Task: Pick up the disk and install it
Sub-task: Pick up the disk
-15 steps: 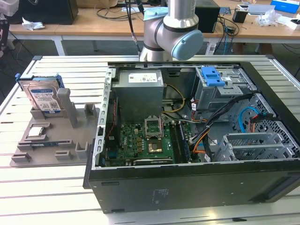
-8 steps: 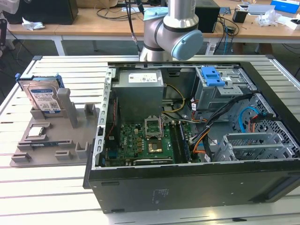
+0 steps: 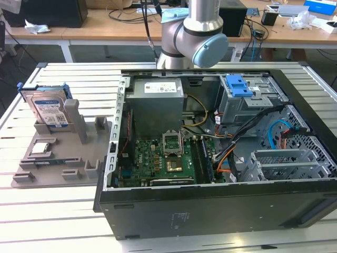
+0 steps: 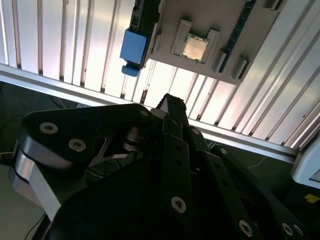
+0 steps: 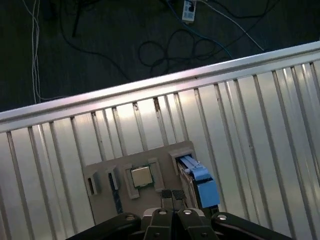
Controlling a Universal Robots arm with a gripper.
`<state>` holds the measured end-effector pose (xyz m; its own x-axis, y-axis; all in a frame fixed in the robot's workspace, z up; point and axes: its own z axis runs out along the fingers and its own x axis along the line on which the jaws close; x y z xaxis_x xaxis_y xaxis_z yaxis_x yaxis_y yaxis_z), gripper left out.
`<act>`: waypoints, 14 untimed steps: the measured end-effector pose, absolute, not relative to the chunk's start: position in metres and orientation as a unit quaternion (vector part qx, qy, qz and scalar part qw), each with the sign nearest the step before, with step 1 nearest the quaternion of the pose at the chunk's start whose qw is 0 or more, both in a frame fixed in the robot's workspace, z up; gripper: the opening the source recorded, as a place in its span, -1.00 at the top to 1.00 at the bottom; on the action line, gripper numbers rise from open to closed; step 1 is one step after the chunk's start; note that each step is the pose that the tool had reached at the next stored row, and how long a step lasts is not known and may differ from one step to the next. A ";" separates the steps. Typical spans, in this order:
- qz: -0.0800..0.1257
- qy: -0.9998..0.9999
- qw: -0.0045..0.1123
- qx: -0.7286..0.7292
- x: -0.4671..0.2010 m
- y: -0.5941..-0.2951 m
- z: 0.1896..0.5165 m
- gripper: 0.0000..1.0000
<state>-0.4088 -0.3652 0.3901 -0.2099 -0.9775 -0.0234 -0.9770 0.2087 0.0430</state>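
Closed on nothing, the tool [image 5: 172,195] hangs over the grey holder tray [image 3: 31,176]. In this tray the disk [image 3: 50,109] stands upright in a slot, inside its blue bracket. A small square chip [image 3: 42,149] lies flat in a pocket nearby. Beside the tray, on the slatted metal desk [image 3: 52,221], is an open computer case [image 3: 210,211]. Behind stand wooden tables [image 3: 105,29] with cables.

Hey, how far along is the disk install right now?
Nothing looks done yet: the disk stands upright in the grey holder, outside the open computer case. In hand: nothing. In the first wrist view the gripper is shut, over the holder and not touching the disk. Left: both the pickup and the install.
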 end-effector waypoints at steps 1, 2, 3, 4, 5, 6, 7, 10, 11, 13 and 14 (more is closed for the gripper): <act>-0.024 -0.771 0.005 0.636 -0.409 -0.365 0.390 0.79; -0.024 -0.768 0.005 0.641 -0.409 -0.365 0.390 0.79; -0.024 -0.763 0.005 0.646 -0.409 -0.365 0.390 0.79; -0.024 -0.756 0.005 0.655 -0.409 -0.365 0.390 0.79; -0.024 -0.750 0.005 0.661 -0.409 -0.365 0.390 0.79; -0.024 -0.742 0.006 0.670 -0.409 -0.365 0.390 0.79; -0.024 -0.734 0.006 0.678 -0.409 -0.365 0.390 0.79; -0.024 -0.718 0.007 0.696 -0.409 -0.365 0.390 0.79; -0.024 -0.712 0.007 0.702 -0.409 -0.365 0.390 0.79; -0.023 -0.704 0.007 0.709 -0.409 -0.365 0.390 0.79; -0.023 -0.692 0.007 0.721 -0.409 -0.365 0.390 0.79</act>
<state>-0.4088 -0.3652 0.3901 0.0403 -0.9989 -0.0234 -0.9982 -0.0413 0.0430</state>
